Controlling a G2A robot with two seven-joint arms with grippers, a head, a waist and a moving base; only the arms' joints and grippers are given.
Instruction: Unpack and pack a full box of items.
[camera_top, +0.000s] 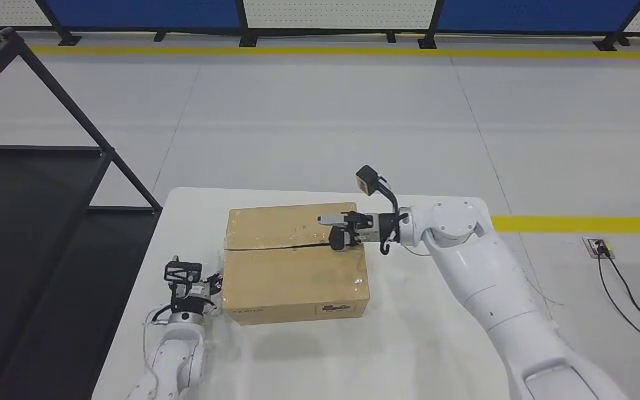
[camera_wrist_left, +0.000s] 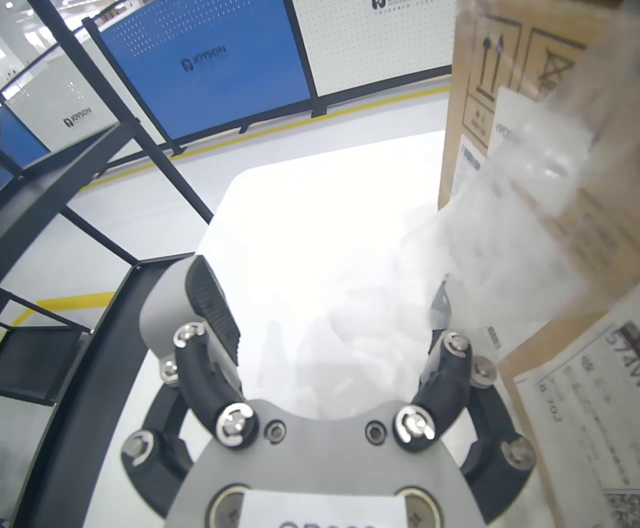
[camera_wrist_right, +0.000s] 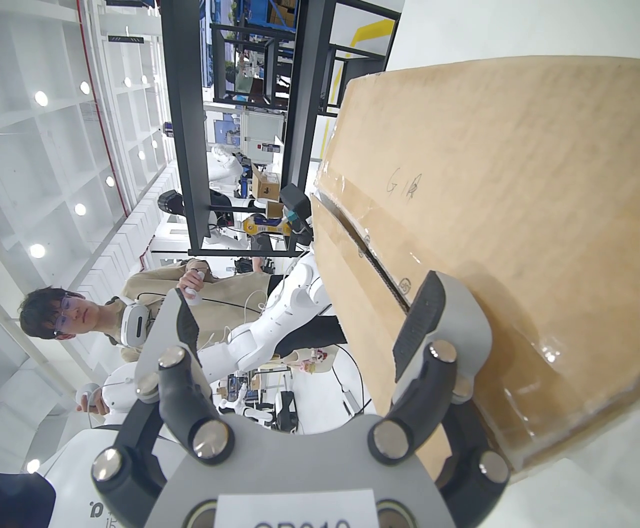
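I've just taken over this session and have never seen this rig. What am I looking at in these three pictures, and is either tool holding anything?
This is a two-armed robot at a white table. The top view looks down from above its arms; the other two pictures come from a camera on each wrist, looking past that arm's own tool. On the table stands a closed cardboard box, its flaps meeting at a seam. The right tool is open at that seam on the box top, holding nothing. The left tool is open beside the box's side. A blurred clear film hangs off the box there, reaching toward the tool.
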